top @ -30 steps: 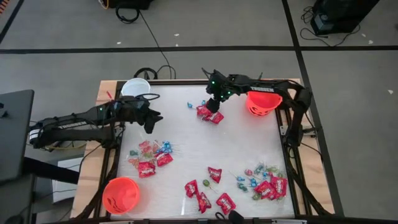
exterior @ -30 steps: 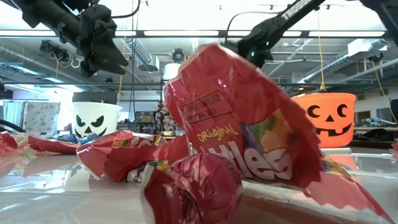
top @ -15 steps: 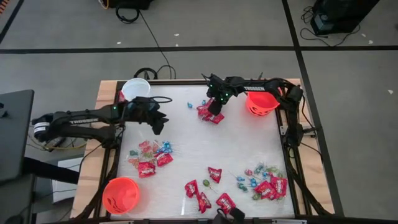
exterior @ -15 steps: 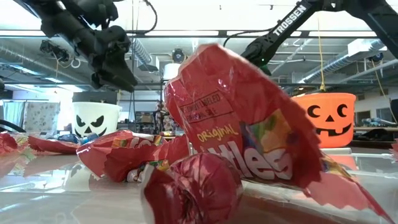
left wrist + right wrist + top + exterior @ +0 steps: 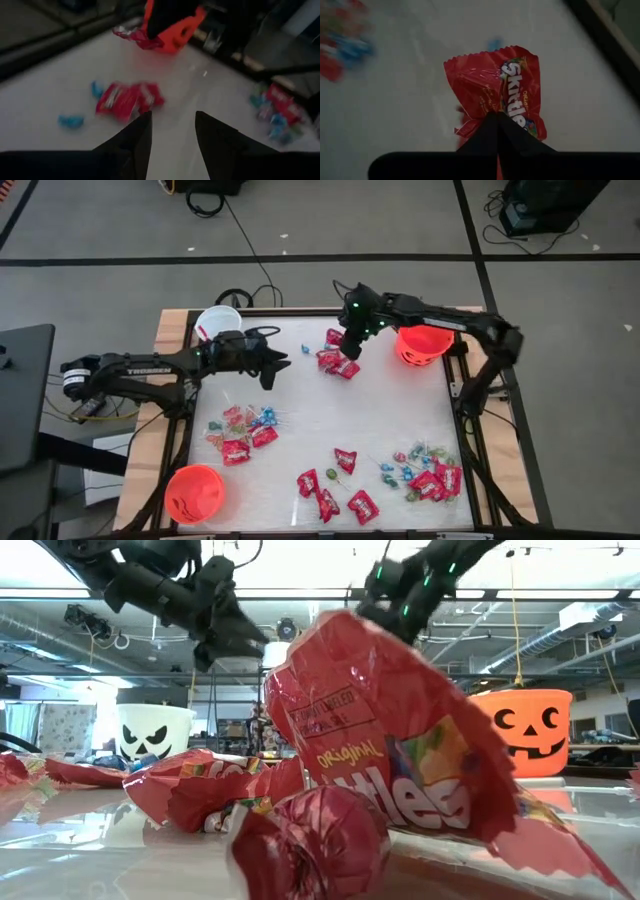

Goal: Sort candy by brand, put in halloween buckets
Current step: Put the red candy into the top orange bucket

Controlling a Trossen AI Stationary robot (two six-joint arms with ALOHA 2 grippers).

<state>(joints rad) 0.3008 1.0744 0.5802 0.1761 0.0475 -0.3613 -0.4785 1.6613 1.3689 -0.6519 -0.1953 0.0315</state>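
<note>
My right claw (image 5: 496, 122) is clamped on the edge of a red Skittles packet (image 5: 496, 87), which hangs from the fingertips clear of the surface (image 5: 400, 410). In the high view that claw (image 5: 347, 348) sits over the small heap of red packets (image 5: 338, 364) at the far side, just beside the far orange bucket (image 5: 421, 345). I judge the packet is pinched by its crimped edge because that is the thin part the fingers can bite, and the bucket is close, so the carry should be short.

My left claw (image 5: 171, 131) is partway open and holds nothing. It hangs above the surface pointing toward that same far heap, with the white bucket (image 5: 218, 322) just behind the arm at the far left corner. I take it to be waiting for its own pick.

The rest of the candy lies in loose groups: a mixed cluster near the left edge (image 5: 240, 432), red packets along the near edge (image 5: 330, 495), and a mixed pile at the near right corner (image 5: 425, 475). The second orange bucket (image 5: 194, 493) stands at the near left corner. Most of the sorting looks undone.
</note>
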